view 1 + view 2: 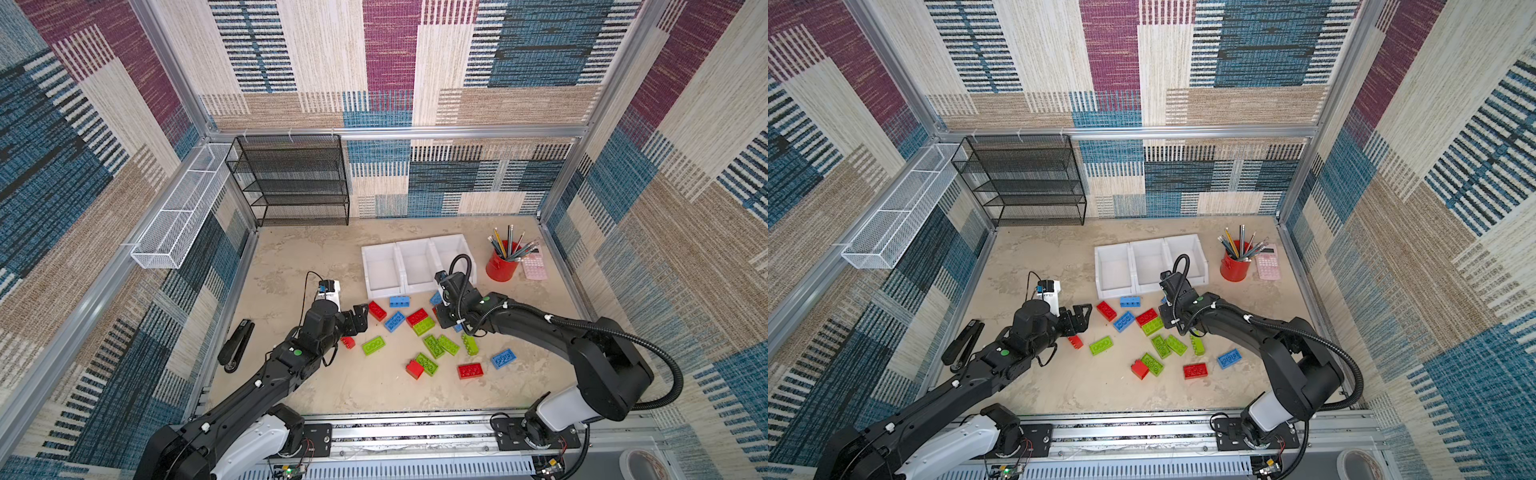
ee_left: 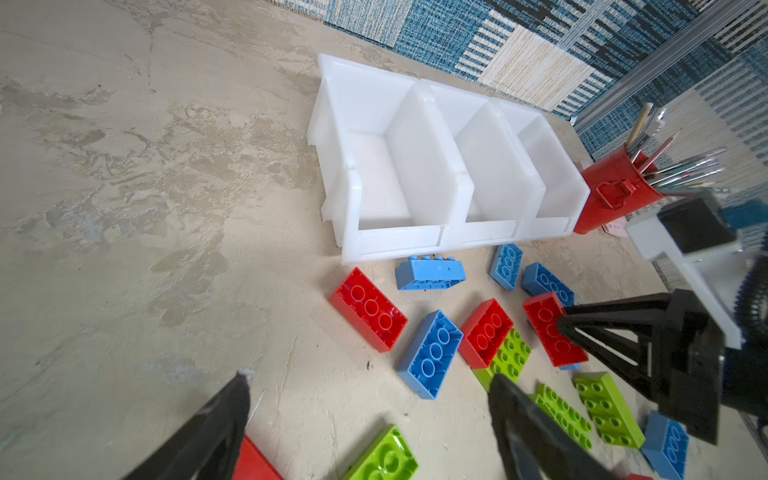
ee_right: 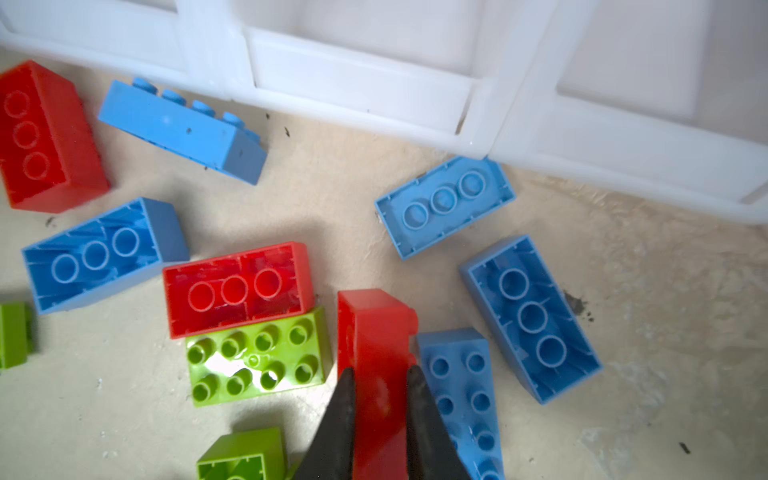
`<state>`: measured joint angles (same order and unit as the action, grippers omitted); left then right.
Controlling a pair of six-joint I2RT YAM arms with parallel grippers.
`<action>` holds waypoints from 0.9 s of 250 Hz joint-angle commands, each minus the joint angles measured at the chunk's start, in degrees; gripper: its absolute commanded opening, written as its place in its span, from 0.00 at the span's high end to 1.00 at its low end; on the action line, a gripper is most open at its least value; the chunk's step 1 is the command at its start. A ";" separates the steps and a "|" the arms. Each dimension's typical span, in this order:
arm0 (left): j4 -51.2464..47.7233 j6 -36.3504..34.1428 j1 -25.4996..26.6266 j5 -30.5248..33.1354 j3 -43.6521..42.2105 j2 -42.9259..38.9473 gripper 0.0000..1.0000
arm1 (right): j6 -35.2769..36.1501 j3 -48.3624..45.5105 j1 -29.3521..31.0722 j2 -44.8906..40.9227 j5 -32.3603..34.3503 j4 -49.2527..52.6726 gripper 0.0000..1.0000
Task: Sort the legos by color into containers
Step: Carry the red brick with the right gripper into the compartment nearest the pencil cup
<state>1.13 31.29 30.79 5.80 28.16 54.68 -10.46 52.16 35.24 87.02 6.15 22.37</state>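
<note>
red brick (image 3: 374, 328): sitting on its side at the bin end of the pile, a blue brick (image 3: 461, 386) just beside it. Can't tell if it's leaving the table (image 1: 332, 382) yet.
right gripper (image 3: 380, 374): jaws are pinching the red brick across its narrow width, squeezed right in.
long axis: running in line w/ the fingers, free end pointing at the containers (image 3: 361, 95) just ahead. So imo the carry is going up n forward.
bins: all 3 looking empty in both top views.
left gripper (image 2: 368, 377): hanging wide open, holding nothing, at the pile's other edge, well apart. Right arm's way nearer the bins.
views: r wrist cam is showing the pinch itself. Top views are hiding the jaws under the wrist.
</note>
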 commanded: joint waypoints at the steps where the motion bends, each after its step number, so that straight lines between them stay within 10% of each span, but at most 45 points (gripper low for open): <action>1: 1.38 -1.41 -0.05 0.71 -0.32 -0.43 0.10 | -0.32 2.70 -0.11 -0.65 1.99 1.28 0.82; 225: 1.77 -0.91 -0.24 5.47 -1.55 -2.83 0.01 | 4.22 29.42 -19.68 19.06 -5.75 -1.28 0.81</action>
<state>1.08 31.38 30.76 9.32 27.53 53.39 -6.52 80.12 16.47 103.94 2.55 23.94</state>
